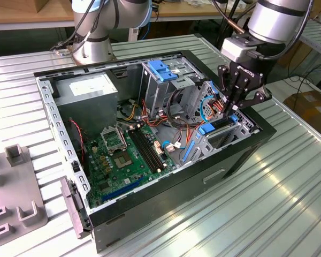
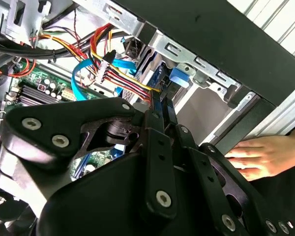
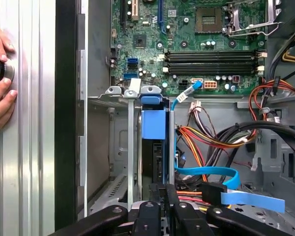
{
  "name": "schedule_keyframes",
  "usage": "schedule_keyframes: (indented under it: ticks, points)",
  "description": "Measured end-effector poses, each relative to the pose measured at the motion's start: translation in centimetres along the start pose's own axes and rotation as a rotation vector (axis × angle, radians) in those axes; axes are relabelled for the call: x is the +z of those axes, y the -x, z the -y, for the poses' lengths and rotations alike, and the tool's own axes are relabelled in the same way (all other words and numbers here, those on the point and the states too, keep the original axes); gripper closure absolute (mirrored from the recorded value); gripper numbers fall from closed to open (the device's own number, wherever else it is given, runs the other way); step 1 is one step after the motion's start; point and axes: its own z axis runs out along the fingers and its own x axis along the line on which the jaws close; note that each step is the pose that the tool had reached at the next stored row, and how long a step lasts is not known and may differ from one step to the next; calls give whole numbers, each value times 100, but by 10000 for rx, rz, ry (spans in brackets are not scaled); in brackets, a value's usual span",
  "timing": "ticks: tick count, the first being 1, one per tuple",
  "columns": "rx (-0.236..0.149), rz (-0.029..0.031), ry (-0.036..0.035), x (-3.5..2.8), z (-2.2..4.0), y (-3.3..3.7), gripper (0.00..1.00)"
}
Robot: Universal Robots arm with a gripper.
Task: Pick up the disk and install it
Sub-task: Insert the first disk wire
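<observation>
Black robot gripper (image 1: 231, 108) above the open black computer case (image 1: 166, 187), fingers (image 3: 157, 196) narrow, apparently pinching the blue-bracketed silver-grey disk (image 3: 153, 147) standing edgewise in the case's metal drive cage (image 3: 132, 162), a person's hand (image 3: 0, 83) resting beside the case

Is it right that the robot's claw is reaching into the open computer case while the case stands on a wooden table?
Not quite. The gripper does reach into the open computer case, but in the exterior view the case stands on a ribbed metal table, not a wooden one.

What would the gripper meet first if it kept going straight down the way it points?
Most likely the disk, standing edge-on in its bay right below the gripper; whether they already touch is unclear.
</observation>
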Motion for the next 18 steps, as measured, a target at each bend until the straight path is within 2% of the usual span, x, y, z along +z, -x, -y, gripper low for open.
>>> schedule_keyframes:
  ticks: [4,8,18]
  points:
    - [-141,0,-17,32,-40,-4,83]
    - [-391,-6,-41,44,-42,-3,83]
    - [-276,-2,-31,73,-37,0,83]
